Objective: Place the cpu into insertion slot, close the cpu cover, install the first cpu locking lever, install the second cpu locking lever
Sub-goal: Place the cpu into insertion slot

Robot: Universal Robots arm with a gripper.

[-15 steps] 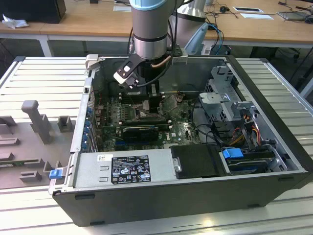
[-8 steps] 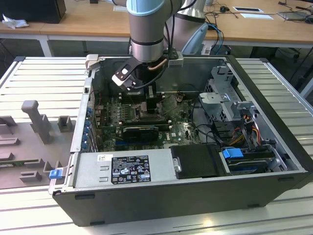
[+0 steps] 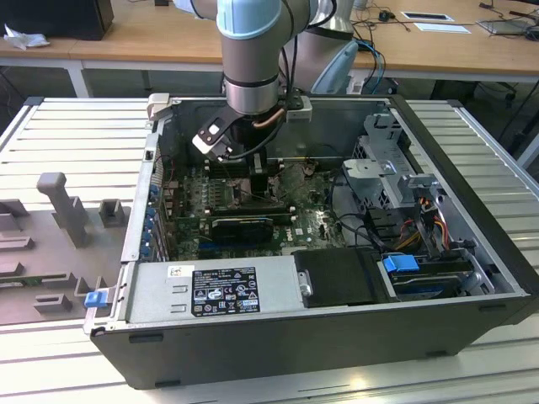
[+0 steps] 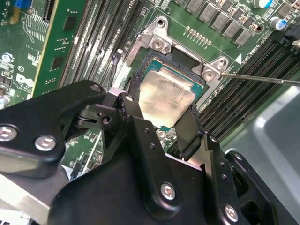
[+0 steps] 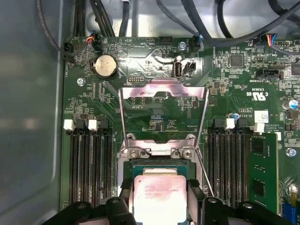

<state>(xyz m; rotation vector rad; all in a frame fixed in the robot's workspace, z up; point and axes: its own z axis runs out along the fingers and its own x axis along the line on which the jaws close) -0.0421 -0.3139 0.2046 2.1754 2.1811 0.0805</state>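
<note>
Gripping the cpu [image 4: 168, 96] by opposite edges, the end effector [image 4: 161, 119] holds it at the insertion slot [image 4: 185, 57]; the cpu cover [image 5: 161, 91] stands open beyond that slot; placement is under way, likely calling for level, square seating.

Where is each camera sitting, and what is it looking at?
Exterior view: off the arm, outside and above the open computer case, looking down into it; the arm and gripper show.
First wrist view: rides on the arm, facing the motherboard, open cpu cover and cpu; the gripper shows too.
Second wrist view: rides on the arm, looking slantwise past the gripper's body at the cpu.
Both wrist views share the cpu, gripped at the insertion slot.
</note>
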